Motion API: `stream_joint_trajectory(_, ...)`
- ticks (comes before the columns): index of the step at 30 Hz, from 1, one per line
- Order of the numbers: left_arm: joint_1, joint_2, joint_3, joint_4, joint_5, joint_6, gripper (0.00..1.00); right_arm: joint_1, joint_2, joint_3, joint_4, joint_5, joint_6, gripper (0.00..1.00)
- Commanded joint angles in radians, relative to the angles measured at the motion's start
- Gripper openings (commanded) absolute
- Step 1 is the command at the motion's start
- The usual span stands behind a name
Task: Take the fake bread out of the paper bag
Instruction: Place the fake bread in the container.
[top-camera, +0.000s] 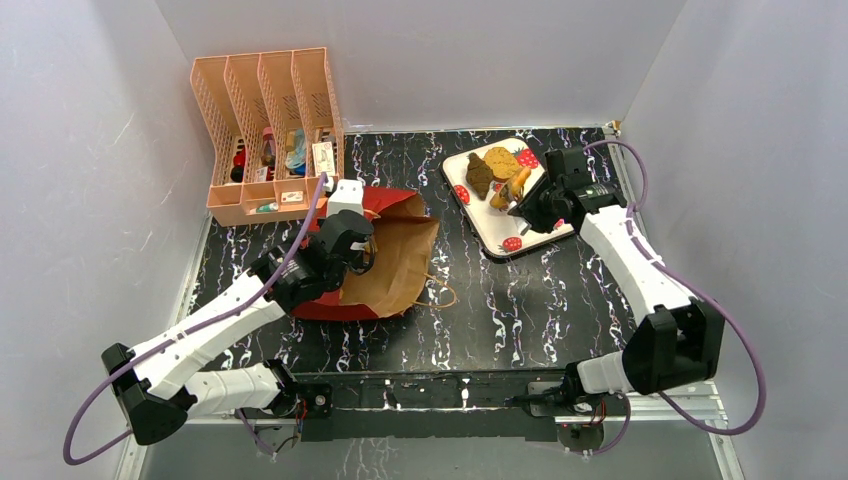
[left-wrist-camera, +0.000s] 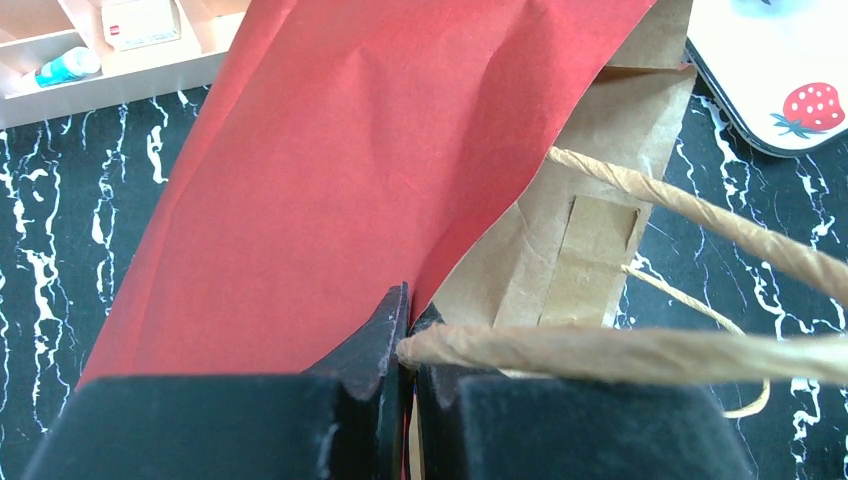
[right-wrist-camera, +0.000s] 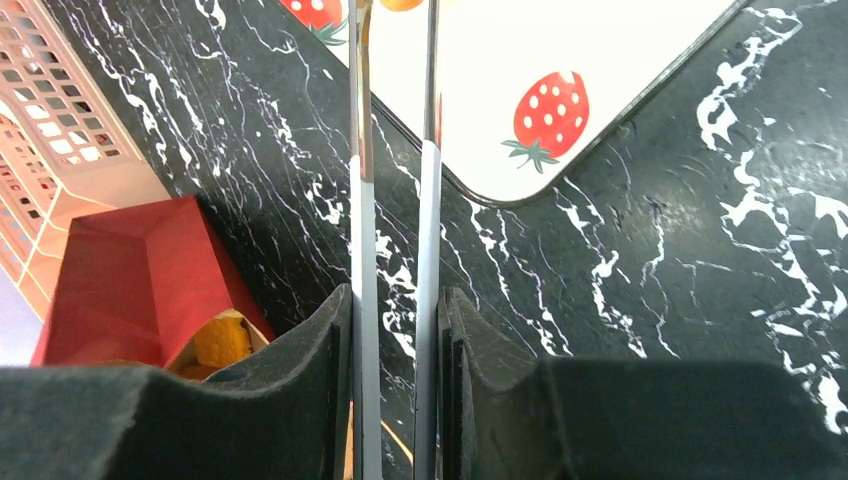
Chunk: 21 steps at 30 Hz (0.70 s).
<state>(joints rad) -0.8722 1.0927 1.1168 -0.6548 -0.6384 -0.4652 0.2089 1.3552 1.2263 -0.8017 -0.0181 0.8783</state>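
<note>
left claw (left-wrist-camera: 410, 308) is clamped shut on the rim of the paper bag (top-camera: 395, 262). the red wall is pinched between its jaws, and a cord handle (left-wrist-camera: 620, 352) lies across its tips and runs off to its right. the bag lies on its side, spreading ahead of this claw and to its right, brown inside showing.

right claw (right-wrist-camera: 395, 300) is closed on thin metal tongs (right-wrist-camera: 362, 200) that run straight out ahead of it, over the strawberry tray (right-wrist-camera: 620, 60). an orange piece (top-camera: 517, 186) of fake bread sits at the tong tips just ahead of the claw, next to a tan and a brown piece on the tray. can't tell if it touches the tray yet.

step: looks like dropping off one piece while the left claw holds the bag open. next move probably needs the tongs eased so the piece stays on the tray, then a swing back to the bag mouth, well off to this claw's left.

views: right wrist alone shows a yellow piece (right-wrist-camera: 222, 340) inside the bag mouth, so the bag isn't empty; in the top view the left arm sits over that spot. left wrist alone shows the pinch on the paper. top view alone shows the tong tips and the tray pieces; right wrist crops them.
</note>
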Motion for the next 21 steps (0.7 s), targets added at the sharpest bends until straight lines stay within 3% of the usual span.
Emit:
stream_joint_trajectory(1, 0.007, -0.034, -0.012, 0.005, 0.03, 0.003, 0.0, -0.031, 0.034, 0.002, 0.18, -0.043, 0.015, 0.0)
stream_joint_trajectory(9, 0.006, -0.017, 0.014, -0.015, 0.027, 0.014, 0.0, -0.098, 0.122, -0.003, 0.24, -0.105, 0.029, 0.01)
stream_joint_trajectory(16, 0.006, -0.007, 0.046, -0.047, 0.025, 0.014, 0.0, -0.139, 0.148, -0.056, 0.297, -0.161, 0.036, 0.23)
stream_joint_trajectory(21, 0.006, -0.022, 0.054, -0.055, 0.029, 0.021, 0.0, -0.143, 0.166, -0.059, 0.306, -0.178, 0.036, 0.34)
